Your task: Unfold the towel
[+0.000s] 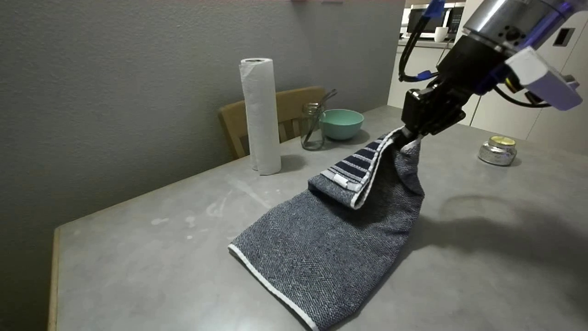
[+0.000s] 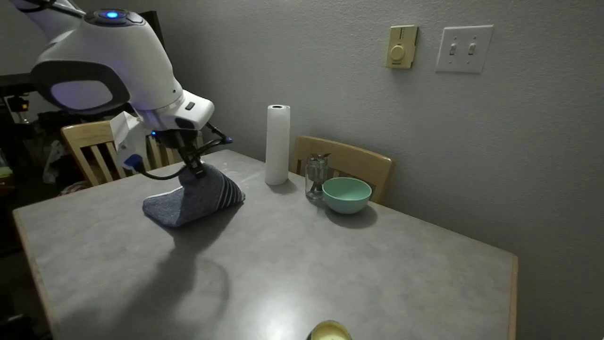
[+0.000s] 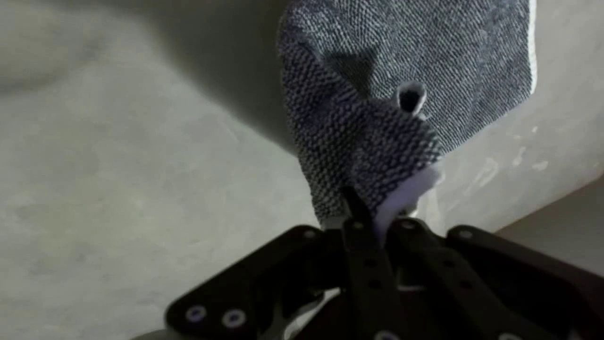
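Observation:
The dark grey towel (image 1: 317, 248) has white edges and white stripes on a darker band. It also shows in an exterior view (image 2: 203, 198) and in the wrist view (image 3: 439, 61). My gripper (image 1: 406, 136) is shut on its white edge and holds that end raised above the table. The gripper also shows in an exterior view (image 2: 197, 171) and in the wrist view (image 3: 373, 217). A striped corner with a white tag hangs folded over beside the fingers. The far part of the towel lies flat on the table, its white end toward the camera. The towel's underside is hidden.
An upright white paper roll (image 1: 262, 119) stands near the wall. A glass jar with utensils (image 1: 312, 128) and a green bowl (image 1: 342, 124) stand beyond it. A silver candle jar (image 1: 497, 151) is on the table (image 2: 302, 264). Wooden chairs (image 2: 349, 151) stand at the table's edge.

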You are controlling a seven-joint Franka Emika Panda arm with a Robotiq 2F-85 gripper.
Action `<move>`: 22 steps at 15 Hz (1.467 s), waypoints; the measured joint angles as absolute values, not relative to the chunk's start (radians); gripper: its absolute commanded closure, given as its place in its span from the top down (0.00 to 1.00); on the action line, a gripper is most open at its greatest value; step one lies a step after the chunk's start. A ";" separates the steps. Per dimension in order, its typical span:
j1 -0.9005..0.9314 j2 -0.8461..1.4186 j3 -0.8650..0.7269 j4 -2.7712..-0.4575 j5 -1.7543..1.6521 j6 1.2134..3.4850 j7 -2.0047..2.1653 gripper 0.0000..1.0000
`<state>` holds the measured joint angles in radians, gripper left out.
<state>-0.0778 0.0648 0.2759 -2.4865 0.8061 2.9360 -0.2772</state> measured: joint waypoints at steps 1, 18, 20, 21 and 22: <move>-0.092 0.065 0.278 -2.476 0.896 2.929 -0.343 0.01; -0.164 0.198 0.228 -2.452 1.453 2.880 -0.793 0.97; -0.131 0.202 0.244 -2.452 1.418 2.905 -0.789 0.95; -0.111 0.207 0.253 -2.452 1.385 2.921 -0.779 0.67; -0.089 0.215 0.259 -2.452 1.339 2.938 -0.760 0.69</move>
